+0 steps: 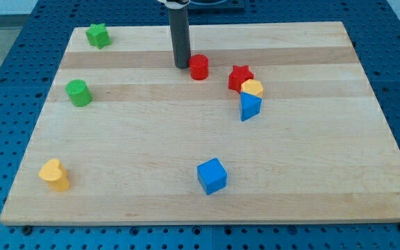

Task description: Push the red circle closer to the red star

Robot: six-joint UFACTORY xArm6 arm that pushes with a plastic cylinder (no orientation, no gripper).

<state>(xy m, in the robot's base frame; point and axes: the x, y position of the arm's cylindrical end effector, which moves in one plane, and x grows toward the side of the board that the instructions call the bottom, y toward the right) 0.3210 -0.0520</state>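
The red circle (198, 67) is a short red cylinder on the wooden board, in the upper middle of the view. The red star (240, 76) lies to its right and slightly lower, a small gap apart. My tip (181, 66) is the lower end of a dark upright rod, just left of the red circle, close to it or touching it. A yellow block (253, 88) touches the red star's lower right, and a blue triangle (249, 106) sits right below the yellow block.
A green star (98, 35) is at the top left, a green circle (79, 92) at the left, a yellow block (55, 174) at the bottom left, and a blue cube (212, 176) at the bottom middle. The wooden board (325, 160) rests on a blue perforated table.
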